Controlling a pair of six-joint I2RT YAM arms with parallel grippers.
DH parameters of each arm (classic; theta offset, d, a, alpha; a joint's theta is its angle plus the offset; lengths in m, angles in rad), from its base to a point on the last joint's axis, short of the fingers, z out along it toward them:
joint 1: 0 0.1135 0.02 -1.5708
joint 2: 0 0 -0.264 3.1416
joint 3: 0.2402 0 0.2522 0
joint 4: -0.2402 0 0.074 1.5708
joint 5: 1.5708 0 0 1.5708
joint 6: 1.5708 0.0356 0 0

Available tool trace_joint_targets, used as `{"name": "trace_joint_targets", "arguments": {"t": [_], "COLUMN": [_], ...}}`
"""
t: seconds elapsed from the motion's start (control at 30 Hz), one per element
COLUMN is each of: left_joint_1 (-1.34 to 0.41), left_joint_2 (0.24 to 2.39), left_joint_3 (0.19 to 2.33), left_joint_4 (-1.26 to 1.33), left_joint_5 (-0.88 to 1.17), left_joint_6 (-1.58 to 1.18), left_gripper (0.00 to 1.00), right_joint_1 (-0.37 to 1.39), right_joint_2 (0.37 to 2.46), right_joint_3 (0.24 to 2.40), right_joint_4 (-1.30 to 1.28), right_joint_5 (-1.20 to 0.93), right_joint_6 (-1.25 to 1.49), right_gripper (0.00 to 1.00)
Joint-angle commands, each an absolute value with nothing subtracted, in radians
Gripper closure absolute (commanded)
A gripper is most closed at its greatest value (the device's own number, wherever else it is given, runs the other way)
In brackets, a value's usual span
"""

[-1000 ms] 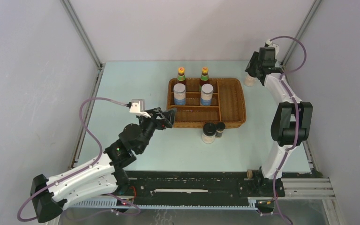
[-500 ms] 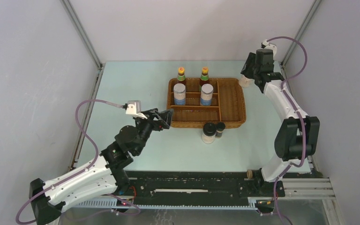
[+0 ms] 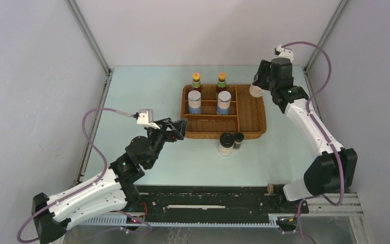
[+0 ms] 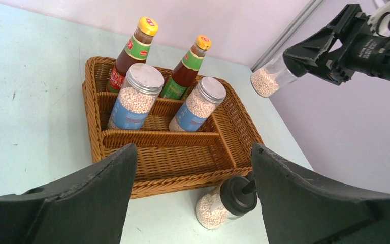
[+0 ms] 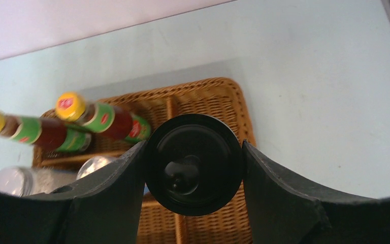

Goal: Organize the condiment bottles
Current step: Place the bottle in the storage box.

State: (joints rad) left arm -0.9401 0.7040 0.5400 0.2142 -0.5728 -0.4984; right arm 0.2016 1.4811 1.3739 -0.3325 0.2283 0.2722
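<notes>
I'm holding a black-capped bottle point(image 3: 255, 91) over the tray's point(image 3: 251, 134) far right corner, the right gripper point(image 3: 262, 83) pinching its cap. Sauce bottles point(image 3: 196, 80) and shakers point(image 3: 195, 101) are sitting in the far left compartments. Two small bottles point(image 3: 226, 144) are waiting by its near edge, with my left gripper point(image 3: 179, 127) hanging spread and empty.

Wicker tray point(image 3: 251, 109) on pale table point(image 3: 142, 96)

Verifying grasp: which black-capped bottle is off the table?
The bottle in the right end effector, held up near the basket's far right corner. The other bottle stands on the table in front of the basket.
</notes>
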Motion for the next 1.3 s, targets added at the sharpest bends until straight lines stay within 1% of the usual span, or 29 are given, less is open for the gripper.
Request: {"name": "trace_joint_targets", "arguments": {"t": [0.0, 0.3, 0.6, 0.9, 1.27], "left_joint_1": [-0.945, -0.946, -0.954, -0.954, -0.956], "left_joint_2": [0.706, 0.705, 0.695, 0.680, 0.658], "left_joint_3": [0.534, 0.542, 0.534, 0.534, 0.519], "left_joint_4": [0.233, 0.237, 0.241, 0.226, 0.221], "left_joint_5": [-0.588, -0.589, -0.601, -0.617, -0.626], "left_joint_6": [-0.498, -0.487, -0.496, -0.483, -0.480], "left_gripper": [0.14, 0.14, 0.14, 0.14, 0.14], "right_joint_1": [0.278, 0.461, 0.643, 0.792, 0.874], "right_joint_2": [1.363, 1.228, 1.166, 1.234, 1.381], "right_joint_3": [1.342, 1.285, 1.287, 1.301, 1.360], "right_joint_4": [-0.316, -0.381, -0.422, -0.419, -0.382], "right_joint_5": [0.257, 0.329, 0.382, 0.389, 0.356], "right_joint_6": [0.252, 0.222, 0.205, 0.198, 0.188], "right_gripper": [1.00, 1.00, 1.00, 1.00, 1.00]}}
